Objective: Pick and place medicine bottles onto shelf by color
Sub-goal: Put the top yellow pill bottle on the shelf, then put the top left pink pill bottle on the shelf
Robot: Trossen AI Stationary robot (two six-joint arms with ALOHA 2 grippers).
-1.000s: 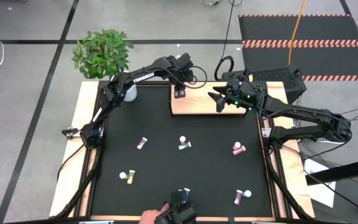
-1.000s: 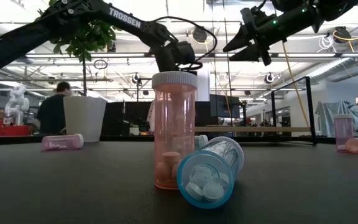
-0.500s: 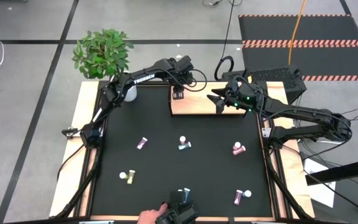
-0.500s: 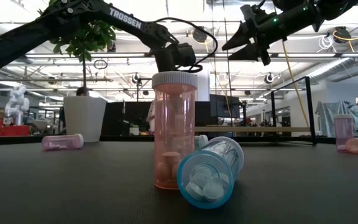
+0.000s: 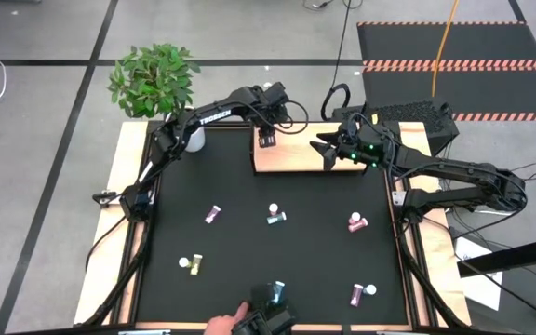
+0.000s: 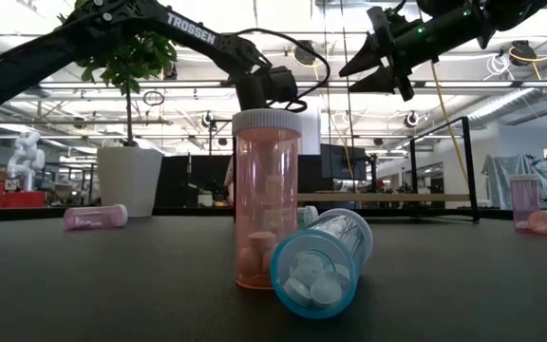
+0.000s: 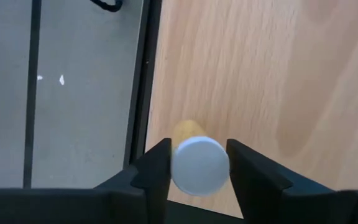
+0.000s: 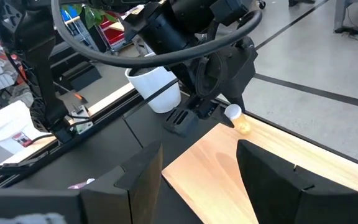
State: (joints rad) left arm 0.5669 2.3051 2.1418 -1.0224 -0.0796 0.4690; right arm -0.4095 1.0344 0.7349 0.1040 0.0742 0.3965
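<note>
left gripper sits over the near-left corner of the flat light-wood shelf with thin black frame edge, at the far side of the black table. its two dark fingers stand either side of a small yellow-bodied medicine bottle with a white cap, which stands upright on the wood just inside the frame edge; from the left wrist view i cannot tell whether the pads press the cap or stand just clear of it. right gripper hovers above the right part of the shelf, jaws apart and empty, pointing toward the left gripper. remaining bottles on the black table: one magenta bottle left of centre, one teal bottle at centre, one magenta bottle to the right, one yellow-green bottle near left, one magenta bottle near right, all well apart. in the low view a pink upright bottle and a teal bottle lying on its side sit touching, close to the camera. a green plant in a white pot stands off the far-left corner.
</note>
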